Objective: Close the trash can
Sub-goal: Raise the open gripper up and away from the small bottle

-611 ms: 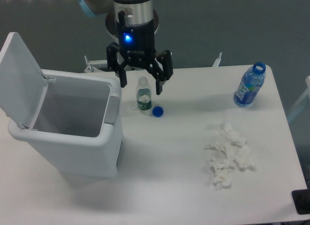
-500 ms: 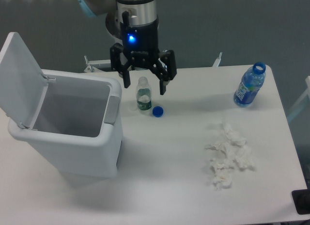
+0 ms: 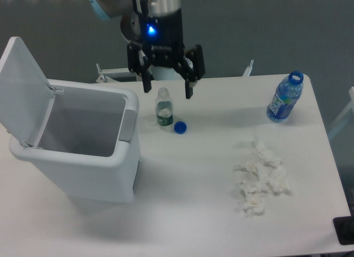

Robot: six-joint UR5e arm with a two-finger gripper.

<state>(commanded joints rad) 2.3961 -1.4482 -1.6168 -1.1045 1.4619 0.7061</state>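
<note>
The trash can (image 3: 83,157) is a large white bin on the left of the table. Its flat lid (image 3: 23,85) stands swung up and back on the left side, so the inside is exposed. A grey latch tab (image 3: 128,125) sits on the bin's right wall. My gripper (image 3: 168,91) hangs open above the table to the right of the bin, its two fingers spread well above the height of a small clear bottle (image 3: 164,107) without touching it. Nothing is held.
A blue cap (image 3: 180,127) lies beside the small bottle. A capped blue bottle (image 3: 285,97) stands at the far right. Crumpled white tissues (image 3: 260,176) lie right of centre. A dark object (image 3: 346,230) sits at the table's bottom right corner.
The gripper has risen slightly, staying open. The trash can's lid stays up.
</note>
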